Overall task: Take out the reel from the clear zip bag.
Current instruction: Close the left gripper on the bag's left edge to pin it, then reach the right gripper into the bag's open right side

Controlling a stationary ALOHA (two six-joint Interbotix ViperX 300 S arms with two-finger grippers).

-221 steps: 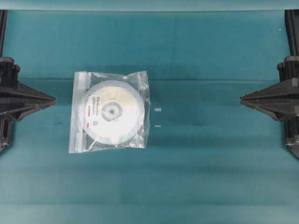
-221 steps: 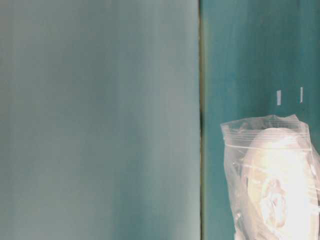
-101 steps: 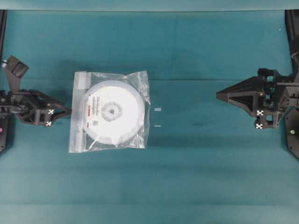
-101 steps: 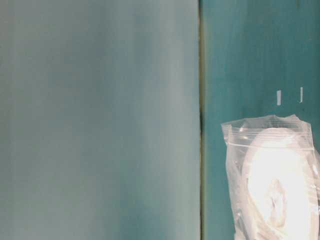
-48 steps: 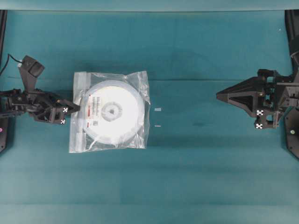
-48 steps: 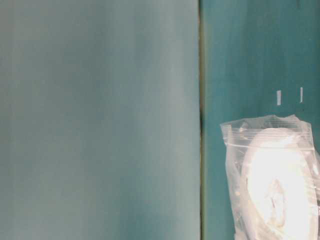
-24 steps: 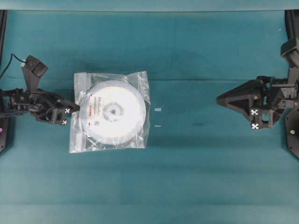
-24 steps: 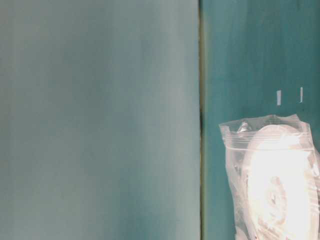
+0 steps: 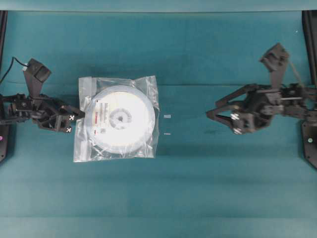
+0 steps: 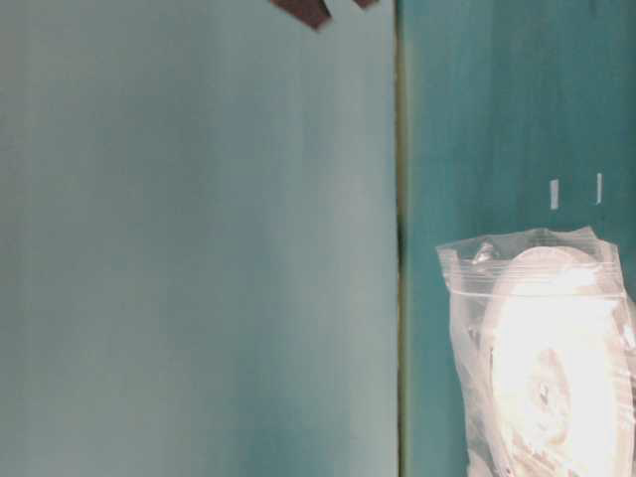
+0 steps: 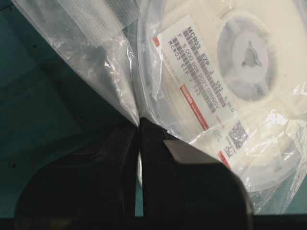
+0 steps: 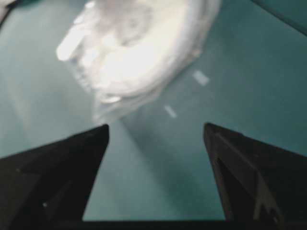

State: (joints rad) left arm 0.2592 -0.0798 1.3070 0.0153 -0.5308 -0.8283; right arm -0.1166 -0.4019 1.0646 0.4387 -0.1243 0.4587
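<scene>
The clear zip bag (image 9: 83, 144) lies flat on the teal table, left of centre, its zip strip along the left edge. Inside it sits the reel (image 9: 119, 118), white with a grey hub and a red-striped label (image 11: 192, 72). My left gripper (image 9: 79, 117) is at the bag's left edge, shut on a fold of the bag's film (image 11: 115, 76). My right gripper (image 9: 212, 114) hangs well right of the bag, open with nothing between its fingers (image 12: 91, 143). Its wrist view shows the bag (image 12: 139, 43) blurred ahead.
Two small white tape marks (image 9: 167, 116) lie on the table just right of the bag. A seam in the teal cover (image 9: 223, 85) runs across the table behind the bag. The table-level view shows the bag (image 10: 467, 298) at lower right.
My right gripper has opened wide and swung left toward the bag. My left gripper has closed onto the bag's left edge and stayed there.
</scene>
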